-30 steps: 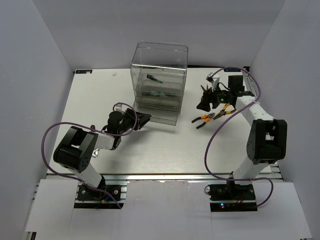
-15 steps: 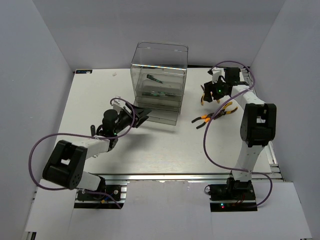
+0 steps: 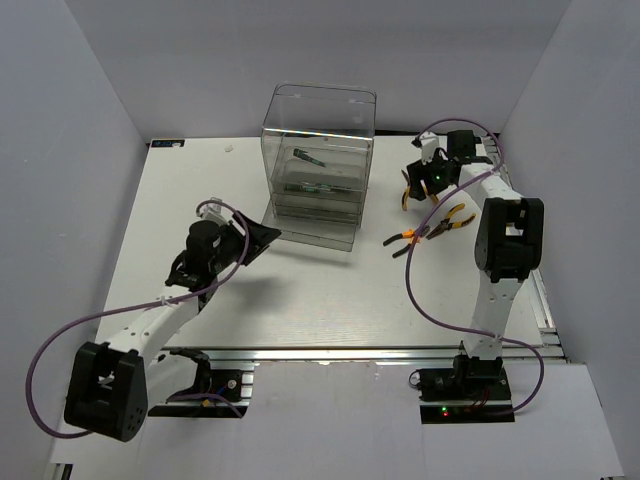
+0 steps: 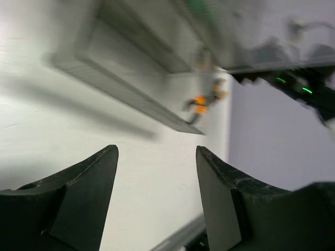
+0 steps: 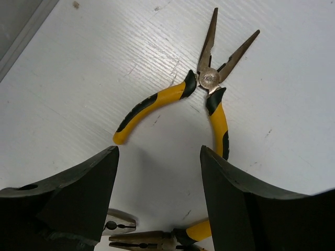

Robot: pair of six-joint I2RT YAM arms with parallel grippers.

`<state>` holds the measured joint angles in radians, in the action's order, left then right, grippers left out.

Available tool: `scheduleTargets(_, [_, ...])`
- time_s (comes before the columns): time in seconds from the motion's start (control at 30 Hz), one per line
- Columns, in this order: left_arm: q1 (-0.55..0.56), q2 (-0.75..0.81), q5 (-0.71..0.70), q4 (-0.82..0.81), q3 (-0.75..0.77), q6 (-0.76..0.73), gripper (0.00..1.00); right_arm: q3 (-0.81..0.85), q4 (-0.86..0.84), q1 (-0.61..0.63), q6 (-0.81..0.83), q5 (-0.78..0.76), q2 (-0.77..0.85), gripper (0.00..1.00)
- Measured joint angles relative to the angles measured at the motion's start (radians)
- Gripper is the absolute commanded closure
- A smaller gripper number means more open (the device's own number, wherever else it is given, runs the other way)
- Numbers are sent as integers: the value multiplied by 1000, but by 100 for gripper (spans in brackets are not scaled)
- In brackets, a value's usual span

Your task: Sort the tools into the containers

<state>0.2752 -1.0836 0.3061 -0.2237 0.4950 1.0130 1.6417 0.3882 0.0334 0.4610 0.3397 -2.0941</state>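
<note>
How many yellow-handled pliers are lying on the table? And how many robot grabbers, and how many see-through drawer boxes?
Pliers: 3
Grippers, the left gripper and the right gripper, both open: 2
Clear drawer cabinet: 1
Total: 6

A flat white matte surface (image 3: 300,290) fills the middle of the scene. Plain pale grey walls (image 3: 70,150) rise from its left, far and right edges. Along its near edge runs a slotted silver aluminium rail (image 3: 340,352), and a white panel (image 3: 330,410) lies beyond that. A small white scrap (image 3: 228,148) sits near the surface's far edge, towards the left corner.
</note>
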Motion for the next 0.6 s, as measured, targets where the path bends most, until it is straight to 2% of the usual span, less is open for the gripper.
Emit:
scheduleTargets(0.13, [-47, 45, -112, 257, 48, -93, 29, -8, 1, 0, 23, 2, 0, 27])
scheduleTargets(0.27, [-83, 90, -202, 436, 82, -161, 29, 5, 4, -3, 52, -28, -6, 26])
scheduleTargets(0.43, [-92, 117, -250, 542, 89, -175, 29, 136, 6, -15, 113, -66, -100, 26])
scheduleTargets(0.6, [-93, 157, -274, 601, 85, -153, 29, 237, 37, -41, 178, -69, -203, 30])
